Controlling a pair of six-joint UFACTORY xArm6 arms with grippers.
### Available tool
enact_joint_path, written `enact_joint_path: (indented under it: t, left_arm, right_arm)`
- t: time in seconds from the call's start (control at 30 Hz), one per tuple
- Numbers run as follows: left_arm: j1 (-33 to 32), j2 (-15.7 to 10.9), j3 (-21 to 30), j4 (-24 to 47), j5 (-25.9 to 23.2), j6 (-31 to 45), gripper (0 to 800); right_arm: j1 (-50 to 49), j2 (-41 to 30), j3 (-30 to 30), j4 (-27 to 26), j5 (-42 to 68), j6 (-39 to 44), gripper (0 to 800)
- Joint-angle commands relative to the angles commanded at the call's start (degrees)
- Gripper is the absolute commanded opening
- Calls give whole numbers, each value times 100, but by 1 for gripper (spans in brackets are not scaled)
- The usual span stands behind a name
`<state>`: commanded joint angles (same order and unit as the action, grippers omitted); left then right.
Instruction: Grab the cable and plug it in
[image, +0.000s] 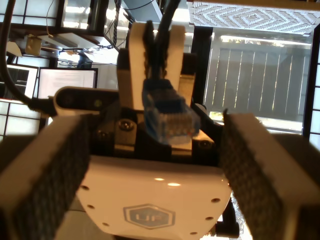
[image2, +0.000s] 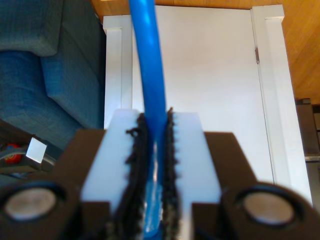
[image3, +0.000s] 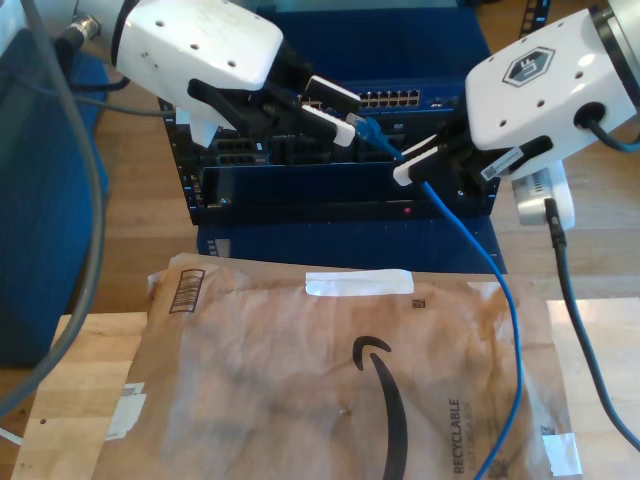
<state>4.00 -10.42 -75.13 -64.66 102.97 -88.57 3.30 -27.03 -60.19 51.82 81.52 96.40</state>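
My second claw (image2: 156, 150) is clamped on the cable (image2: 150, 75); my first claw (image: 150, 165) stands open around its plug (image: 170, 117). Close squarely on plug before aiming at switch ports (image3: 390, 99)

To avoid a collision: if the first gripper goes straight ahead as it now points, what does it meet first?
Probably the blue plug, just ahead of my first gripper, which is open; my second gripper, shut on the cable, is right behind it.
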Motion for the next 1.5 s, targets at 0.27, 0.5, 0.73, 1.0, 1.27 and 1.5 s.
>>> enact_joint_path:
  t: [0.27, 0.5, 0.73, 1.0, 1.27, 1.5]
  left_arm:
    - [0, 0, 9, 0, -9, 35, 321]
    - [-9, 0, 26, 9, -18, 158, 274]
    - [-9, 0, 35, 9, -35, 158, 226]
    - [-9, 0, 35, 9, -44, 158, 160]
    - [0, 0, 44, 18, -44, 158, 67]
    - [0, 0, 62, 9, -149, 158, 17]
  right_arm:
    - [0, 9, 0, 9, 0, 0, 14]
    - [0, 9, -9, 9, -9, 0, 14]
    - [0, 9, -9, 9, -9, 0, 14]
    - [9, 9, -9, 9, 0, 0, 14]
    - [9, 18, -9, 18, -9, 0, 45]
    - [-18, -9, -44, 0, -44, -281, 698]
